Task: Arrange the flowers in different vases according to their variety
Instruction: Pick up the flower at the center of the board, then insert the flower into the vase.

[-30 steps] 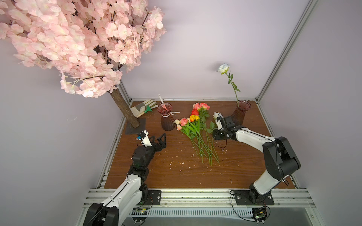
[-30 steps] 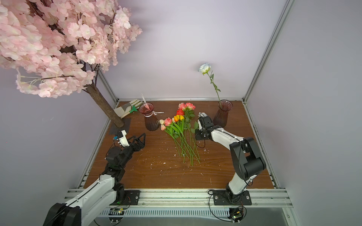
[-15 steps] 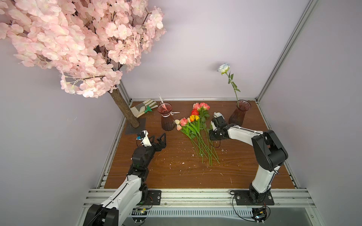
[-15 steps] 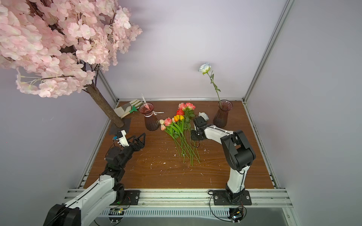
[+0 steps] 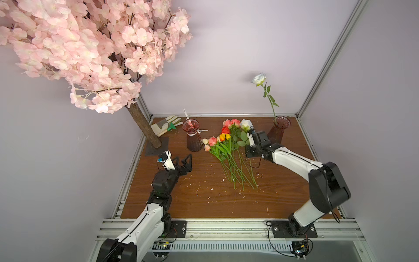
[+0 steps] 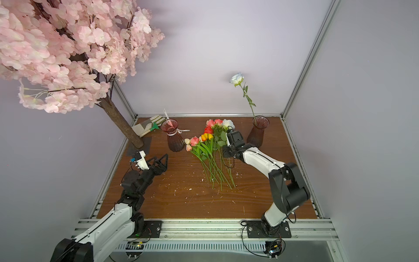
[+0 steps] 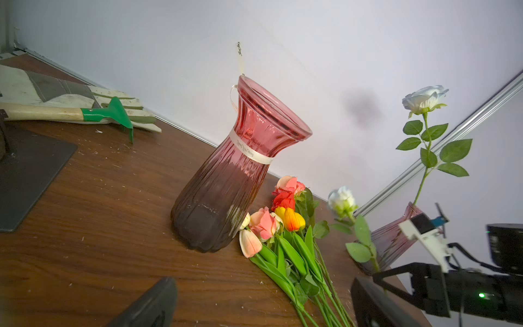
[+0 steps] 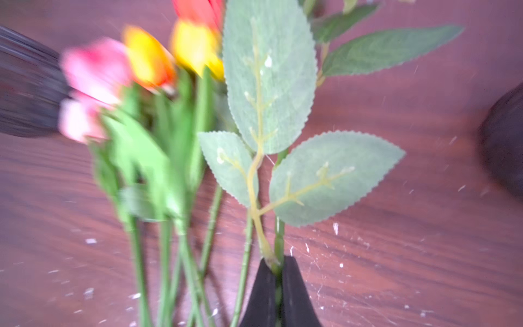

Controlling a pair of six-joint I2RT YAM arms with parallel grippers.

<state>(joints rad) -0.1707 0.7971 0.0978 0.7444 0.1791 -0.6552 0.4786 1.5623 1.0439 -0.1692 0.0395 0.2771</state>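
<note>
Wooden tabletop (image 5: 204, 199), flowers (image 5: 229, 156) flat, heads rearward; right hand (image 8: 276, 269) tight on rose stem (image 8: 279, 232), left hand (image 5: 182, 158) wide, empty.

You worked inside pale lilac walls (image 5: 226, 56), joined at the corners by aluminium rails (image 5: 330, 59). Your tabletop (image 5: 204, 204) was dark wood grain, flecked with white crumbs. A pink blossom tree (image 5: 79, 45) stood in the far left corner on a black plate (image 5: 152, 150), with a glove (image 5: 162, 124) beside it.
</note>
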